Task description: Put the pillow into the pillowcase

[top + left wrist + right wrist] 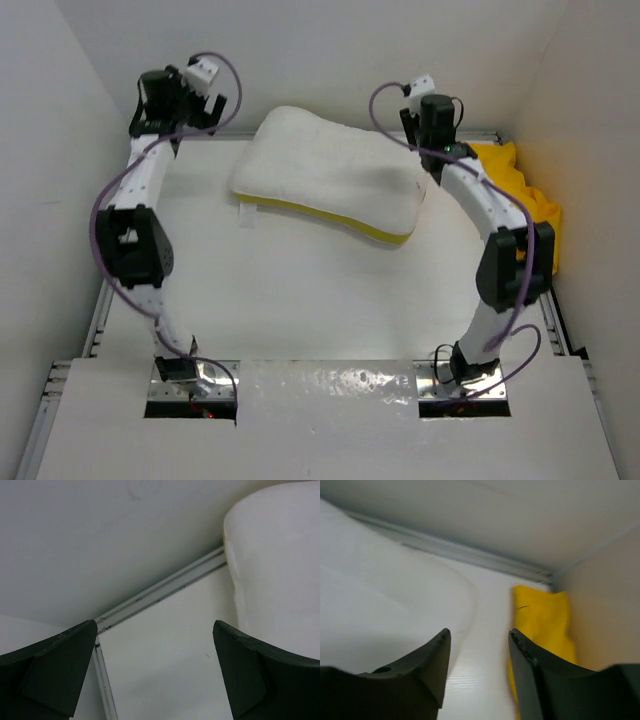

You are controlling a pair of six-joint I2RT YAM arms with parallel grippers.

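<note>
The pillow lies bare across the back middle of the worktop, its yellow band turned toward the arms. None of it is inside the pillowcase. The case sits crumpled in the far right corner against the right wall, partly hidden behind the right arm. In the right wrist view a strip of worktop separates the two.

The left tool hangs at the far left corner with its fingers spread wide and nothing between them. The pillow's left end is just beside it and the back rail lies ahead. The right tool is partly spread and pinches nothing. It points into the gap between the pillow's right end and the case.

Having a tool near each end suggests the pillow comes first, though the case must be drawn out and opened before the pillow can enter. The corner is tight, with the wall on one side, the rail behind and the pillow on the other. The roomy way out is toward the arms, onto the bare worktop in front of the band.
</note>
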